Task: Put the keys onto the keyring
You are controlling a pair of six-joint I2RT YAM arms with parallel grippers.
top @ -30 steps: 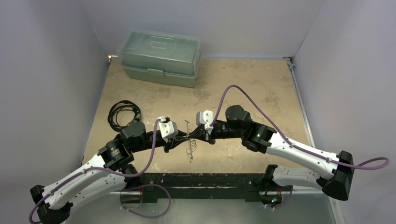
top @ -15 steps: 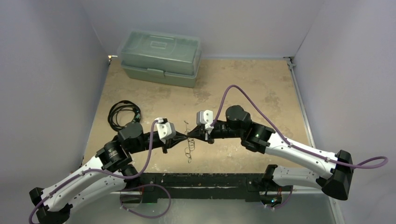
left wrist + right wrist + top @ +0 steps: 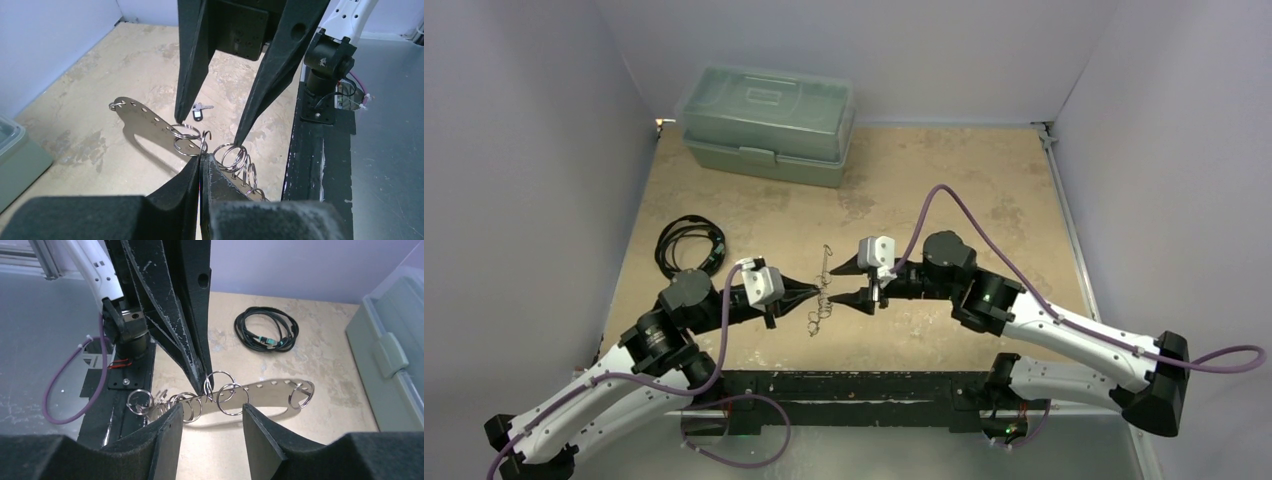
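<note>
Two arms meet over the middle of a tan, blotchy tabletop (image 3: 984, 190) that looks like stained board, with darker patches scattered all over it. Pale lilac-grey walls (image 3: 534, 150) close it in on the left, back and right, so it feels like standing at a little booth. In the back left corner sits a translucent grey-green plastic toolbox (image 3: 769, 120) with its lid down. A black coiled cable (image 3: 689, 243) lies on the left side of the table, well apart from the action. Along the near edge runs a black mounting plate (image 3: 874, 385) where both arms are bolted, and past that is a dull grey surface (image 3: 390, 150).

The left gripper (image 3: 201, 159) is pinched tight on the keyring (image 3: 265, 397), a flat silvery strip with punched holes and a bunch of split rings strung on it. The strip is held up off the table, with its shadow on the tan surface below. The right gripper (image 3: 211, 409) faces it with its fingers spread, both on the same side of the strip. Whether they touch the rings I can't tell. One small key (image 3: 199, 106) with a dark head lies flat on the tabletop beneath the right gripper, apart from the keyring.
</note>
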